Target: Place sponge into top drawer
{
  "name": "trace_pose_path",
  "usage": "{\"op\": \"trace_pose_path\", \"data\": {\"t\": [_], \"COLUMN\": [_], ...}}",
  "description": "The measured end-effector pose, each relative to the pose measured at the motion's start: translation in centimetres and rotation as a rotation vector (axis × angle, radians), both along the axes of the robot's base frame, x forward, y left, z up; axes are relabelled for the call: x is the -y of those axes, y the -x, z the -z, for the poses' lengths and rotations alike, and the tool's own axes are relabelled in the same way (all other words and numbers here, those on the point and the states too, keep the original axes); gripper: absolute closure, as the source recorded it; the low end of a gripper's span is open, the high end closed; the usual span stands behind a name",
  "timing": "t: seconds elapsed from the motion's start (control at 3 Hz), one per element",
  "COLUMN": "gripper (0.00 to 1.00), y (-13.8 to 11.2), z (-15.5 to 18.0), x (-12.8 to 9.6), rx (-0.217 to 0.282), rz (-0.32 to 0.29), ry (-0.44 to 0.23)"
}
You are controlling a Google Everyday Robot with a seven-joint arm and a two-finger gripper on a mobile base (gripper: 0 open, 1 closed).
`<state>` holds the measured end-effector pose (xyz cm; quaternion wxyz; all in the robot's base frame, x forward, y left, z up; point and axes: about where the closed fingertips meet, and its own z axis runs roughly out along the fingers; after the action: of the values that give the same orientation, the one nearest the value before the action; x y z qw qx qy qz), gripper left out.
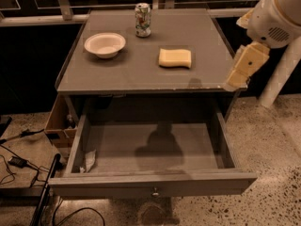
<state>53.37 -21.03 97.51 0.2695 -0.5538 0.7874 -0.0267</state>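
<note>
Tool (235, 81) | tilted down-left | at tabletop (141, 67) right edge | sponge (175, 58) on tabletop

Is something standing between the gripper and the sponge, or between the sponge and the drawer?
Nothing visible. The gripper hangs beside the table, bare tabletop between it and the sponge. The drawer is open below; the bowl and can stand aside.
</note>
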Motion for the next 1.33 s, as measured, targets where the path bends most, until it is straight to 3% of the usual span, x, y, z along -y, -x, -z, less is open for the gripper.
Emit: {"op": "trace_pose_path", "data": {"t": [0.67, 1.0, 1.33], "gripper": [0.00, 0.00, 0.00], "y": [-11.6, -11.6, -12.3], "z": [2.7, 2.7, 3.2], "x": [-0.9, -0.9, -1.8], "rx": [0.106, 0.106, 0.108], "rz": [0.017, 0.017, 0.004], "ry": [-0.190, -0.190, -0.234]}}
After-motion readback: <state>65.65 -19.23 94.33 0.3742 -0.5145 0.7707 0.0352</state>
